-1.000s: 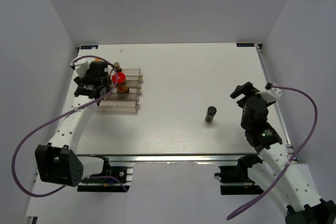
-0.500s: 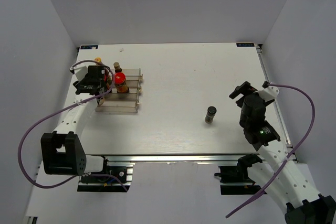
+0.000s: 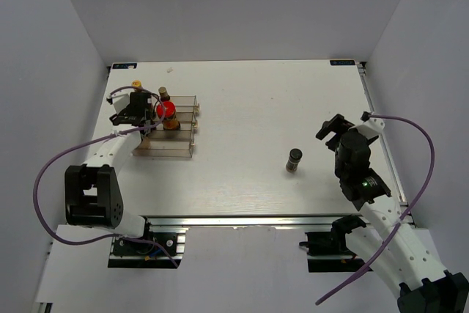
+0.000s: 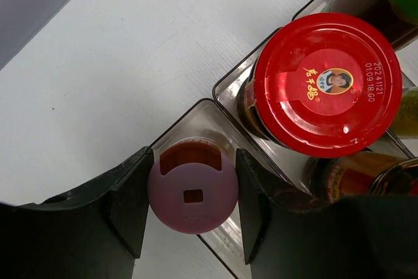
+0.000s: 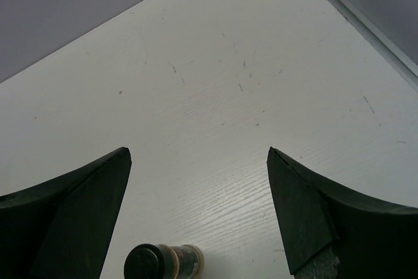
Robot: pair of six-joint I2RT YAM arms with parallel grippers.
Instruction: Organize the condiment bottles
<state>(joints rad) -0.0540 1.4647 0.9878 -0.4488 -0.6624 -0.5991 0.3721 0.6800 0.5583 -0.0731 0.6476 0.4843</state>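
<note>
My left gripper [image 4: 194, 161] has its fingers around the pink-capped bottle [image 4: 192, 194] in the left-edge rack [image 3: 172, 150] beside a red-lidded jar [image 4: 326, 83]; my right gripper [image 5: 198, 155] gapes.

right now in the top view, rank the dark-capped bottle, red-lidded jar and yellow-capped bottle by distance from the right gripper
1. dark-capped bottle, alone mid-table, left of the right gripper
2. red-lidded jar, in the rack
3. yellow-capped bottle, far left

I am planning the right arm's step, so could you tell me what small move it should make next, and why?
Probably ease the right gripper toward the dark-capped bottle: it stands alone on the table, apart from the rack, and that gripper is open, empty and not yet around it.
</note>
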